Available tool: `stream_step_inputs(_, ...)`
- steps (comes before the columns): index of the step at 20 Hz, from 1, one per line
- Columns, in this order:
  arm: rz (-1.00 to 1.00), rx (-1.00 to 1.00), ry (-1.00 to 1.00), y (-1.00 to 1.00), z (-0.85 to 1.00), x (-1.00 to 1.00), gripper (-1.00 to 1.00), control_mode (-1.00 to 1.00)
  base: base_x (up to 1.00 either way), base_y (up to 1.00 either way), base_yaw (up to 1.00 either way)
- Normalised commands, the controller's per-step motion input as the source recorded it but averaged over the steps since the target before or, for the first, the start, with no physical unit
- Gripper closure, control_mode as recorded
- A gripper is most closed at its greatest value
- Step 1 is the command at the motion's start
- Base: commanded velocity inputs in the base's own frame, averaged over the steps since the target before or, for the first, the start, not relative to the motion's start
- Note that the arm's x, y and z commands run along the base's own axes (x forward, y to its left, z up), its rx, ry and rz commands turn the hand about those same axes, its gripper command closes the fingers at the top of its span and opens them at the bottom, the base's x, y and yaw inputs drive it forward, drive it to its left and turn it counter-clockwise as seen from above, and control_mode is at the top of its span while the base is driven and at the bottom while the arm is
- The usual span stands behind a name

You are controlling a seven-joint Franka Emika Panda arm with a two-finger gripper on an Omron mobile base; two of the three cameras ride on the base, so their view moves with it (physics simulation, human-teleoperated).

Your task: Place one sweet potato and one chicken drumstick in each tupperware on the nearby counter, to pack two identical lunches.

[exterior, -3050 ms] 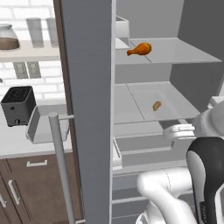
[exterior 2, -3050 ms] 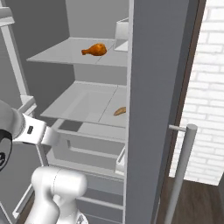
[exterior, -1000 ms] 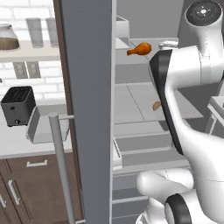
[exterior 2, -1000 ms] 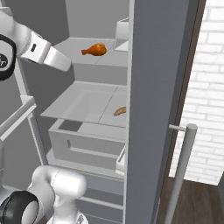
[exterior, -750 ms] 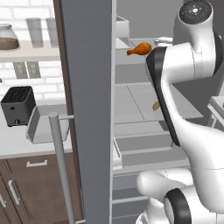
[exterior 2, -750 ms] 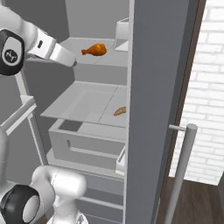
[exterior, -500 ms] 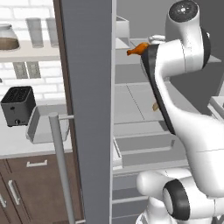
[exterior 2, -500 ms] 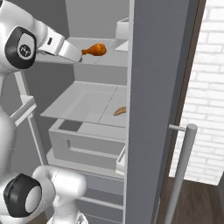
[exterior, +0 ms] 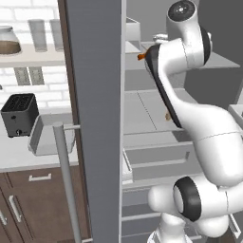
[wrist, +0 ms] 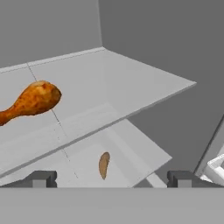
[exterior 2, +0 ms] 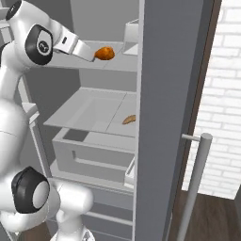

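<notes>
Nothing packed yet, judging by the scene. Tool (wrist: 112,178) spread wide, holding nothing, facing chicken drumstick (wrist: 31,102) at left of hand view, on upper fridge shelf (wrist: 131,83). Sweet potato (wrist: 103,165) lower centre. 1 tupperware (exterior: 50,137) visible on worktop (exterior: 19,159), left.

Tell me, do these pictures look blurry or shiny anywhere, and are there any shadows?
Hand view: sharp, flat even light, no glare; the chicken drumstick and sweet potato cast hardly any shadow. Left base view: crisp, the toaster clear, the fridge door a plain grey slab. Right base view: clear too, soft shading under the shelves.
</notes>
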Motion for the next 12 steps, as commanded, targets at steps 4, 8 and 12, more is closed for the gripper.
stream_step_inputs(4,-0.11,0.06,-0.01,0.28,0.0,0.64,-1.0,-1.0,0.0,0.0,0.0)
stream_step_inputs(8,-0.07,0.11,0.0,0.12,0.0,0.66,-1.0,-1.0,0.0,0.0,0.0)
stream_step_inputs(12,-0.01,0.08,0.04,0.0,-0.08,0.56,-1.0,-1.0,0.0,0.0,0.0)
